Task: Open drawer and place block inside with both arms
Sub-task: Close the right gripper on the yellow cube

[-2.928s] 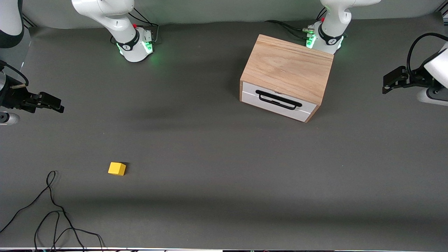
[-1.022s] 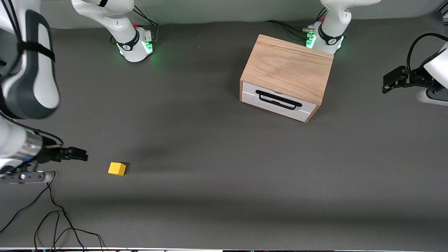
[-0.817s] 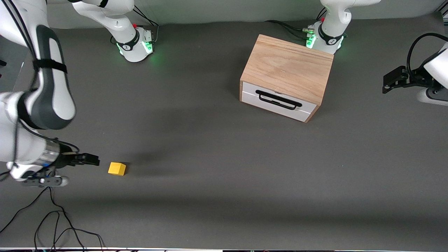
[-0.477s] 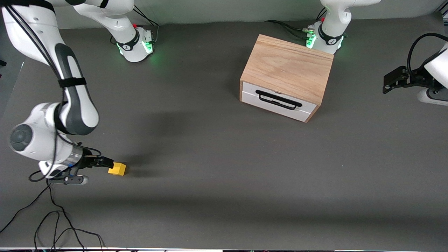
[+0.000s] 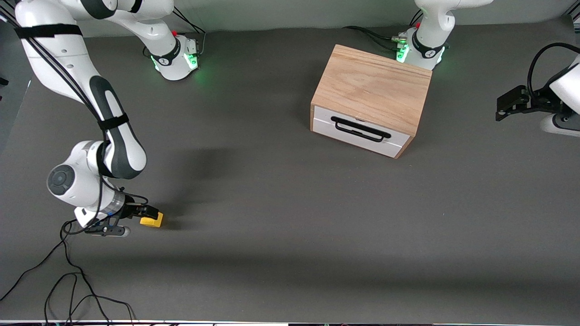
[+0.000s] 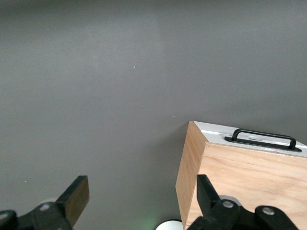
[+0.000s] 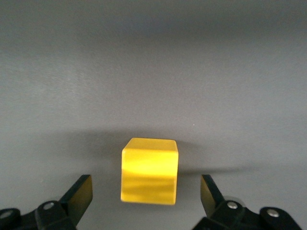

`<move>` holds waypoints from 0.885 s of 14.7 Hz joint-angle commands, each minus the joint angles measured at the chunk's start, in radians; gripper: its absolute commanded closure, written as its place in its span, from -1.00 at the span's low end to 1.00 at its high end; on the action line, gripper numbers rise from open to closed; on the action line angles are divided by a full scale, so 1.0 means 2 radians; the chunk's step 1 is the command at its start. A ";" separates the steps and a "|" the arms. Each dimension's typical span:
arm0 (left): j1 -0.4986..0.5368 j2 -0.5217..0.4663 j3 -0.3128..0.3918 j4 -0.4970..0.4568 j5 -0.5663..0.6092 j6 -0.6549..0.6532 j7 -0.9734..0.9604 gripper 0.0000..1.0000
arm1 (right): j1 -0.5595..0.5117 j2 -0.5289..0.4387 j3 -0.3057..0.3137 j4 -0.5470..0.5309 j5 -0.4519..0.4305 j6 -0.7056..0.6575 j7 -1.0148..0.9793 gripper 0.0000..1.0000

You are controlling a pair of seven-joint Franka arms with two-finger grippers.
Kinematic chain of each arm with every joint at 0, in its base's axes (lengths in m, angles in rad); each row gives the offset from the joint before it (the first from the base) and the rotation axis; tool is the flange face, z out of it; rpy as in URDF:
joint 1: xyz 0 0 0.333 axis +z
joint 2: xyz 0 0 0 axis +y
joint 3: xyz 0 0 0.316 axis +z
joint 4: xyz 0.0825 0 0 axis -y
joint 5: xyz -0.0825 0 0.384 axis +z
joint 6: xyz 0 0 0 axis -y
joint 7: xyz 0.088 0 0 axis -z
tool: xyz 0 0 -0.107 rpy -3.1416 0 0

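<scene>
The yellow block (image 5: 152, 221) lies on the grey table near the right arm's end. My right gripper (image 5: 148, 212) is low over it, open. In the right wrist view the block (image 7: 149, 170) sits below the gap between the two fingers (image 7: 79, 194) without touching them, and the right gripper (image 7: 144, 188) is empty. The oak cabinet (image 5: 371, 86) stands near the left arm's base, its white drawer (image 5: 358, 136) shut, with the black handle (image 5: 360, 129) facing the front camera. My left gripper (image 5: 504, 106) waits open at the left arm's end of the table; its wrist view (image 6: 141, 194) shows the cabinet (image 6: 240, 182).
A loose black cable (image 5: 68, 280) lies on the table nearer the front camera than the block. The two green-lit arm bases (image 5: 174, 59) (image 5: 419, 50) stand along the table's robot side. The right arm's wrist (image 5: 118, 149) hangs above the table beside the block.
My right arm has swung in from the table's end and come down on the block, which now sits below its open fingers. The block, the cabinet and the left arm have not moved.
</scene>
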 commanded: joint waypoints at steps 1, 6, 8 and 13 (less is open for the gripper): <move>0.001 -0.006 -0.001 -0.005 0.006 -0.004 0.005 -1.00 | 0.002 0.014 -0.002 0.000 0.011 0.025 0.002 -1.00; 0.001 -0.006 -0.001 -0.005 0.006 -0.004 0.004 -1.00 | 0.002 0.021 -0.002 0.001 0.012 0.027 0.002 -1.00; 0.001 -0.006 -0.001 -0.005 0.006 -0.004 0.004 -1.00 | 0.001 0.024 -0.002 0.001 0.015 0.032 0.002 -1.00; 0.001 -0.006 -0.001 -0.005 0.006 -0.004 0.004 -1.00 | 0.001 0.028 -0.002 0.001 0.015 0.033 0.002 -1.00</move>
